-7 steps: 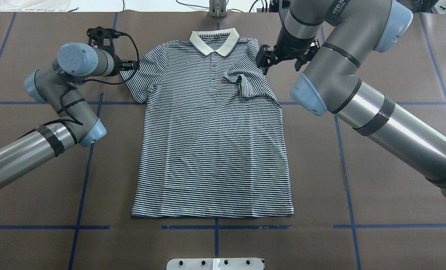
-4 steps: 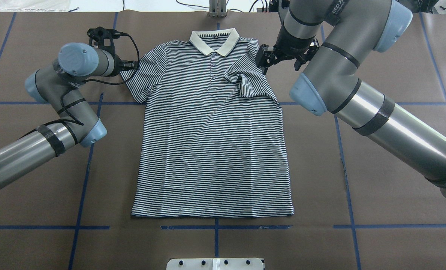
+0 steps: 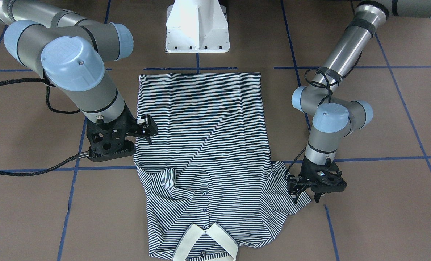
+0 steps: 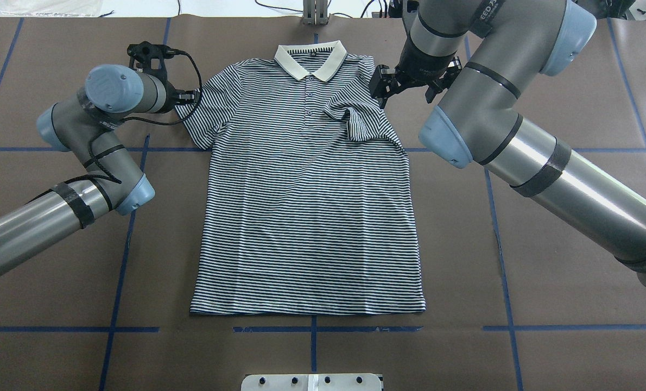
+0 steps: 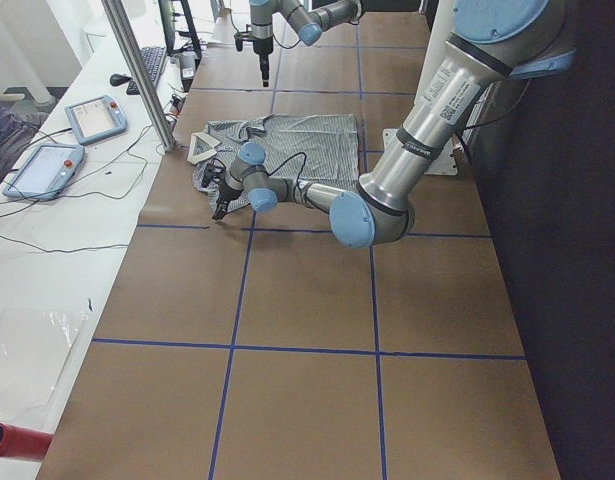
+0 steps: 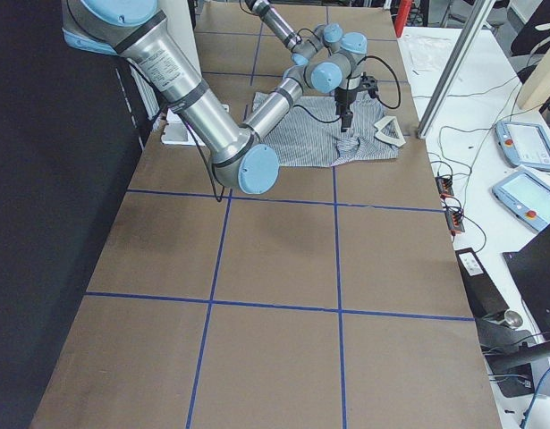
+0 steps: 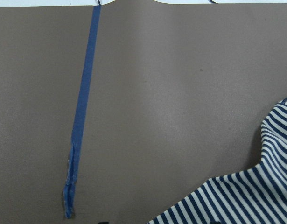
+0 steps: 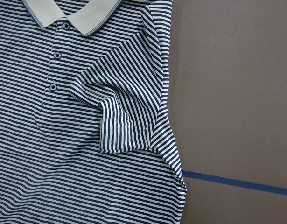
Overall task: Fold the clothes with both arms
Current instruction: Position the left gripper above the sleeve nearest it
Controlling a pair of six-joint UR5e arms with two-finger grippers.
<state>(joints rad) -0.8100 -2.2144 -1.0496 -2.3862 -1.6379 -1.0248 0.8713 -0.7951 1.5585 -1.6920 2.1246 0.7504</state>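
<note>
Brown paper covers the table [image 4: 572, 304], marked off in a grid of blue tape [image 4: 138, 329]. The polo shirt [image 4: 306, 217] lies face up in the middle. Its hem [image 4: 306, 311] is at the near edge and lies straight and flat.

Farther up, the right sleeve [image 4: 355, 122] is turned in over the chest, but it sits bunched rather than flat. The left sleeve [image 4: 203, 119] is spread out on the paper, so I judge it to be the step in hand.

The left gripper [image 3: 305, 198] is down at that sleeve's outer edge with its jaws apart, holding nothing. Close it on the sleeve's cuff edge and pinch both layers of the sleeve, but not the body cloth. Lift only enough to clear the table, carry the sleeve right towards the buttons and lay it down smooth.

The right gripper [image 3: 146, 131] is also spread and empty, just beside the far right shoulder. You could use it to pin that shoulder, or keep it clear. Flatten the bunched sleeve before any larger fold.

Farthest is the cream collar [image 4: 310, 62]. A small dark tag [image 4: 310, 53] inside it is too small to read. Letters on the right arm [image 4: 491, 11] are cut off, and I cannot make out a chest logo.
</note>
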